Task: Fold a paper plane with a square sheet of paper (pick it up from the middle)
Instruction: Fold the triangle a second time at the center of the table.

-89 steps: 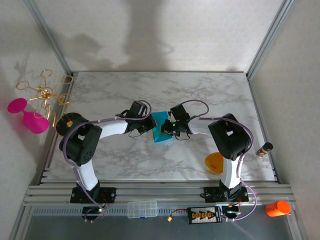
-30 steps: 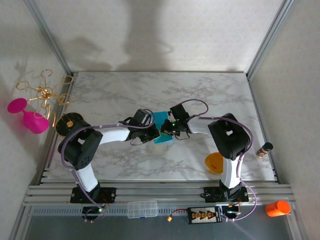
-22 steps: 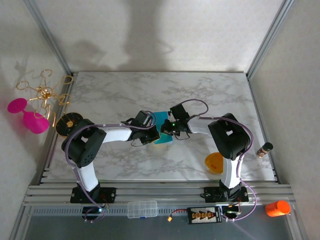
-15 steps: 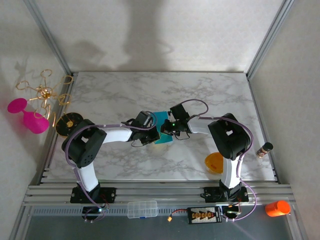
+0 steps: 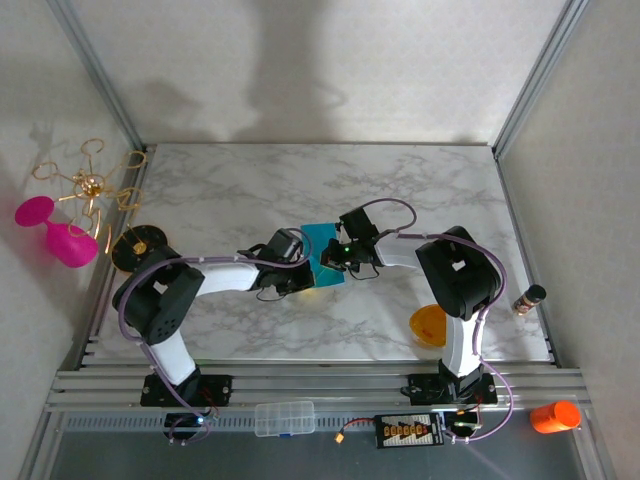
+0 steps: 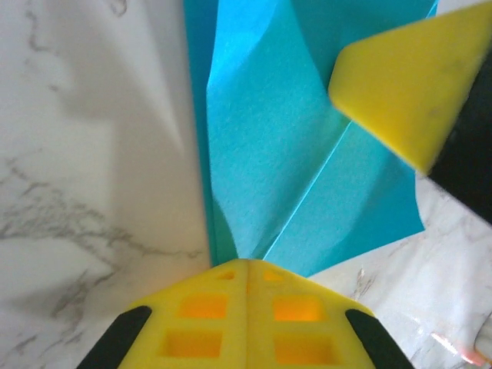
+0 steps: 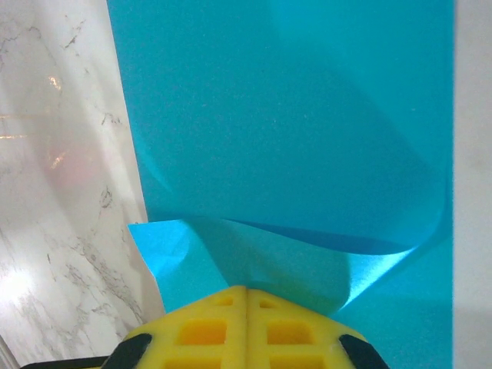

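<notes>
my left gripper [image 5: 303,274] has dropped from the paper's left edge three seconds ago to its near-left corner, forearm now lower across the table [image 5: 230,190]. the right gripper [image 5: 331,258] has held its place. both are clamped fully closed on the paper [image 5: 322,245], which sits part-folded at mid-table between them. from the left wrist, my pads meet on the corner where a diagonal crease [image 6: 307,192] ends, with a right finger [image 6: 400,84] at the far side. from the right wrist, the pads pinch a curled flap [image 7: 254,254]. grey-veined white marble, white walls [image 5: 350,60], aluminium posts [image 5: 100,70]. an orange bowl [image 5: 428,325] sits beside the right arm, well apart from the paper.
</notes>
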`<move>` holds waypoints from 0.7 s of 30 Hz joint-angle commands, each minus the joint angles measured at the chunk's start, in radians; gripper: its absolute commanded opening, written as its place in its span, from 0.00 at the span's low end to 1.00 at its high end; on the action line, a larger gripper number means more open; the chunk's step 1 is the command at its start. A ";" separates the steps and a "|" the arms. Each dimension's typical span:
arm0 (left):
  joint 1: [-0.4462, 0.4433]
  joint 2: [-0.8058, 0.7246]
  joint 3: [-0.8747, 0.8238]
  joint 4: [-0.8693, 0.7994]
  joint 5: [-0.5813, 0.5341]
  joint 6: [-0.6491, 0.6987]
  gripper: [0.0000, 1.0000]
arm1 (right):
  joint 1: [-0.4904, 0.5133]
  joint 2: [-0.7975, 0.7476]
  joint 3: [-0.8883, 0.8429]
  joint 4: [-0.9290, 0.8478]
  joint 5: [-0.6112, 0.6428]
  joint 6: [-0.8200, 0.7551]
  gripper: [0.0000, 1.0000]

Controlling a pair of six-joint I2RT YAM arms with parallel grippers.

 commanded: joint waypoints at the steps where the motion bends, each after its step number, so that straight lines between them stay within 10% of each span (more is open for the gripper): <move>1: -0.025 -0.016 -0.036 -0.184 -0.003 0.047 0.06 | -0.003 0.083 -0.032 -0.138 0.106 0.003 0.03; 21: 0.083 0.016 0.056 0.065 0.150 -0.099 0.05 | -0.002 0.082 -0.021 -0.111 0.086 0.021 0.03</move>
